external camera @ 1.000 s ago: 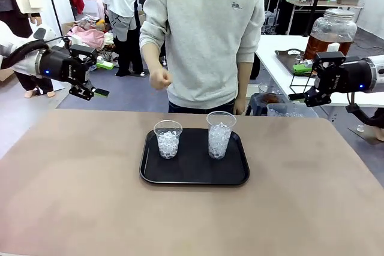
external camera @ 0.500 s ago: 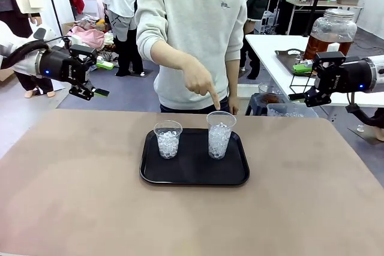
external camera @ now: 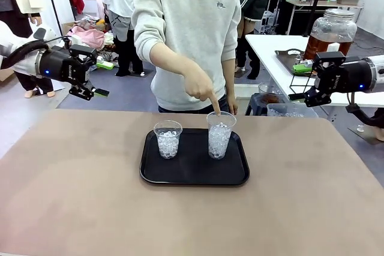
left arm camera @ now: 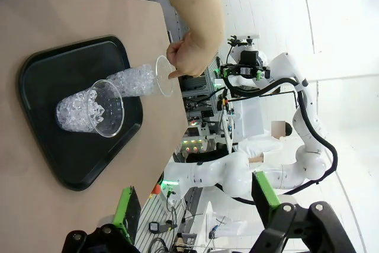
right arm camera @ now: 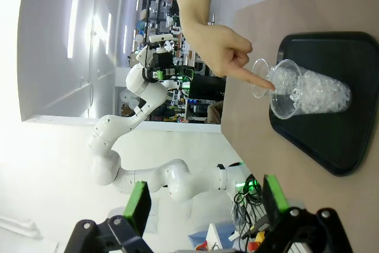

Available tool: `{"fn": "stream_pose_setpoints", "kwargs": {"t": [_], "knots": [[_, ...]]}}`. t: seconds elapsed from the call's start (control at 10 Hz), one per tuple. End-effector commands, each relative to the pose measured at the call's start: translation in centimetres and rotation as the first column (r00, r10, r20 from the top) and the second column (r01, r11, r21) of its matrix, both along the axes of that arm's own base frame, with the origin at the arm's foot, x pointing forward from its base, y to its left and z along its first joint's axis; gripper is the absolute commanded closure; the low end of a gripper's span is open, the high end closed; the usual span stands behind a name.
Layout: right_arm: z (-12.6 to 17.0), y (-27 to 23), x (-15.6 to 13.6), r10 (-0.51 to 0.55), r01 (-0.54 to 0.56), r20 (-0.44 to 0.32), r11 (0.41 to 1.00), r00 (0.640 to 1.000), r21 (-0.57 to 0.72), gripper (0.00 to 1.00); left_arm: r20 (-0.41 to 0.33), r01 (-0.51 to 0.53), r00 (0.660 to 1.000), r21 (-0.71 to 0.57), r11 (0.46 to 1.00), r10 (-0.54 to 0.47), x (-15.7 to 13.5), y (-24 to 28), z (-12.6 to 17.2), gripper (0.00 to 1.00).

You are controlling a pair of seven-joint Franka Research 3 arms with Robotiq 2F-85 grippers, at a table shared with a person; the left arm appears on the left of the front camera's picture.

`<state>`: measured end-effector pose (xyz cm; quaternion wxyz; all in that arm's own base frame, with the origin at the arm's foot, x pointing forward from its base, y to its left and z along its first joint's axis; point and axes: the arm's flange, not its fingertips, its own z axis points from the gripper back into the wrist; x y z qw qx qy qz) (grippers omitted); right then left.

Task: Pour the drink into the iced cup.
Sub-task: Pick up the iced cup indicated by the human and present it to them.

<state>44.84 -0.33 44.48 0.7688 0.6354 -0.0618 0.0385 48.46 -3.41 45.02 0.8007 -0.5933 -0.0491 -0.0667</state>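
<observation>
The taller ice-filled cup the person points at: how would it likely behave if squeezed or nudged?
The taller cup looks like thin clear plastic, so its wall would probably flex under a squeeze. Tall and narrow, it might tip if pushed near the rim, though the ice adds weight.

2 iced cups (external camera: 168, 139) (external camera: 220, 134), 1 blk tray (external camera: 192, 172), 1 drink jar (external camera: 333, 31), 2 claws (left arm camera: 194, 191) (right arm camera: 204, 188), 1 hand (external camera: 201, 88)

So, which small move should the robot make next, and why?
Probably bring the open right gripper toward the taller cup on the tray. The person's hand points at its rim, and that gripper is empty, on the cup's side.
</observation>
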Motion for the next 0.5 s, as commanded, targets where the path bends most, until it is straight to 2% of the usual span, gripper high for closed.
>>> {"fn": "stream_pose_setpoints", "kwargs": {"t": [0.0, 0.4], "knots": [[0.11, 0.09, 0.01, 0.001, -0.001, -0.002, 1.0, 1.0, 0.004, 0.0, -0.006, -0.009, 1.0, 0.001, 1.0, 0.009, -0.09, 0.0, 0.16, 0.0], [0.11, 0.09, 0.01, 0.001, -0.001, -0.002, 1.0, 1.0, 0.004, 0.0, -0.006, -0.009, 1.0, 0.001, 1.0, 0.009, -0.09, 0.0, 0.16, 0.0]]}}
